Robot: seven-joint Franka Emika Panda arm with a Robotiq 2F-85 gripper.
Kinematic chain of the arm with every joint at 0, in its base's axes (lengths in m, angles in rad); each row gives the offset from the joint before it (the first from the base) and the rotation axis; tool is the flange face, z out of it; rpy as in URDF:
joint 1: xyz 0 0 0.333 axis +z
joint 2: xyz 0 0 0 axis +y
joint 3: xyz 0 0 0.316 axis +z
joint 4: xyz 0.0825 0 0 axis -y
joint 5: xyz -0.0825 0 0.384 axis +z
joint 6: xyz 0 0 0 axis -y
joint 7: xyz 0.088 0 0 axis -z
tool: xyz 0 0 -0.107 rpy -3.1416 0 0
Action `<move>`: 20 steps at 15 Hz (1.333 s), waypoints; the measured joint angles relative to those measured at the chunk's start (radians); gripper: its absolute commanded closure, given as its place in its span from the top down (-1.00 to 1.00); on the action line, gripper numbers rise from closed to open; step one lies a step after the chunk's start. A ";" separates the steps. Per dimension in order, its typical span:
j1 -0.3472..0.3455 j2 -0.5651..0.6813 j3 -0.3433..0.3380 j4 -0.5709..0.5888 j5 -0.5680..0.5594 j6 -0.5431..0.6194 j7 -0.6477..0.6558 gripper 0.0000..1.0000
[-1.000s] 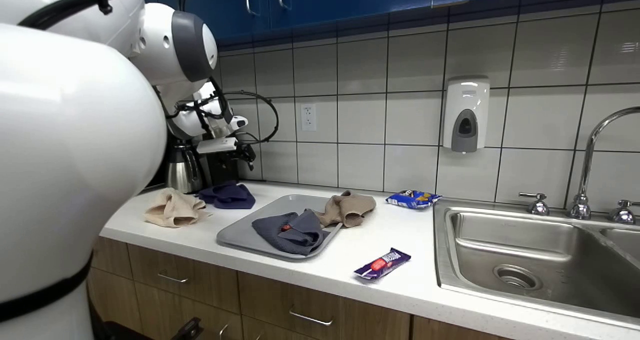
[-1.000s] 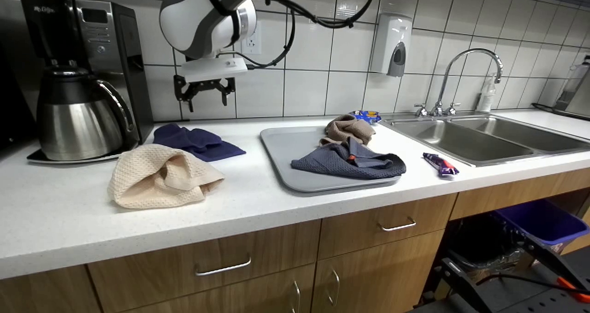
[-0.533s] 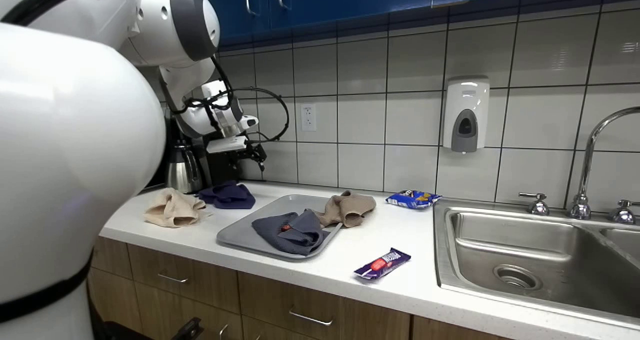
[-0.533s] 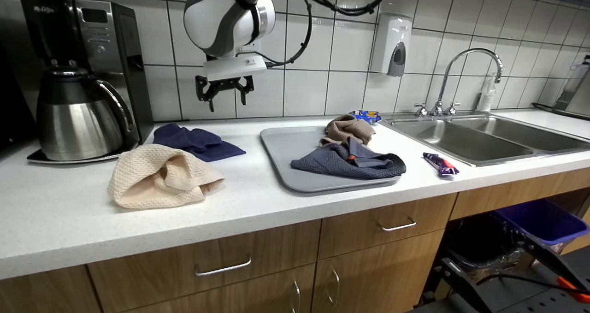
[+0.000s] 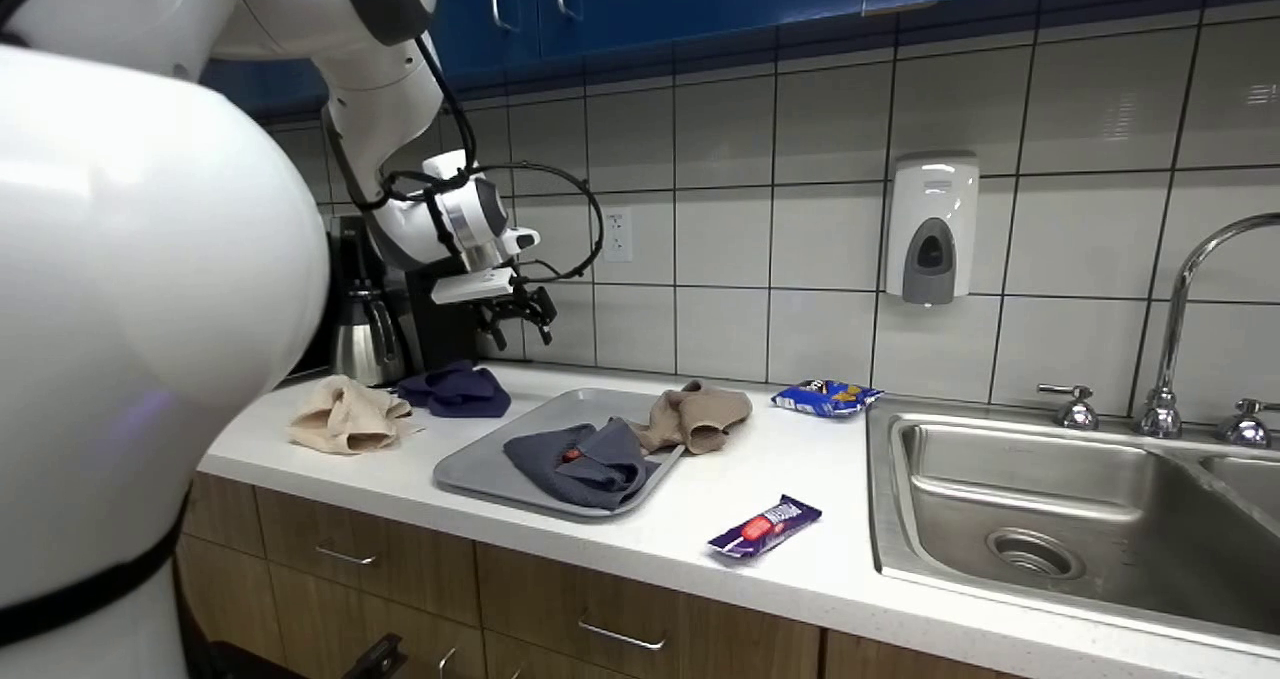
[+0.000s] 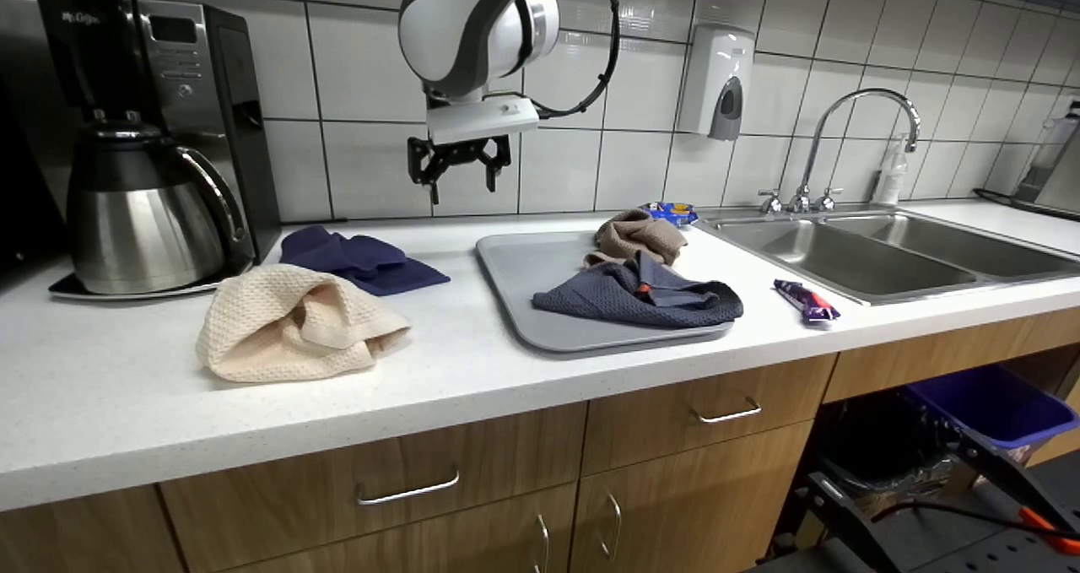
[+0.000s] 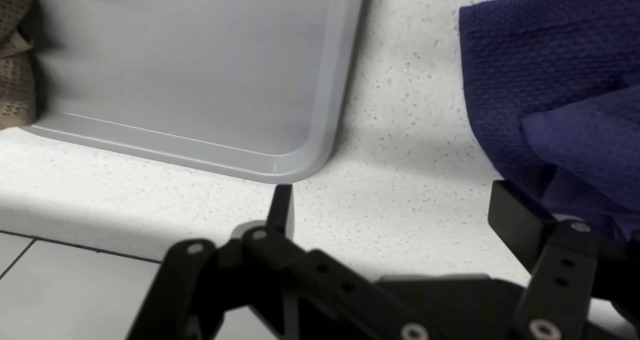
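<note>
A: Claw [image 6: 462, 188] hangs spread, pinching nothing, above the tabletop [image 6: 447, 345] between tray [image 7: 200, 64] and navy cloth [image 7: 540, 79]!

B: Standings: grey cloth [image 6: 591, 299] on the tray, brown cloth [image 6: 645, 237] lapping its rim; navy and cream cloth [image 6: 270, 328] lie off it.

L-R, both ext. views: 2 cloths [image 6: 283, 328] [image 6: 359, 261]; tray [image 6: 540, 273]; snack bar [image 5: 765, 529]; sink [image 5: 1020, 474]

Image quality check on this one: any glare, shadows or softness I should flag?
Wrist view: a soft shadow band crosses the counter between the tray and navy cloth; the dark gripper looks slightly soft. Both exterior views: bright reflections show on the wall tiles. In an exterior view, the robot's white arm nearly washes out toward the left edge.
</note>
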 measured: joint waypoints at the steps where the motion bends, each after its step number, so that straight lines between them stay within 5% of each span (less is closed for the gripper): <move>1: -0.007 -0.019 0.000 -0.028 0.000 0.006 0.001 1.00; 10: -0.087 -0.131 -0.024 -0.211 -0.005 0.048 0.014 1.00; 20: -0.182 -0.143 -0.068 -0.273 -0.005 0.084 0.026 1.00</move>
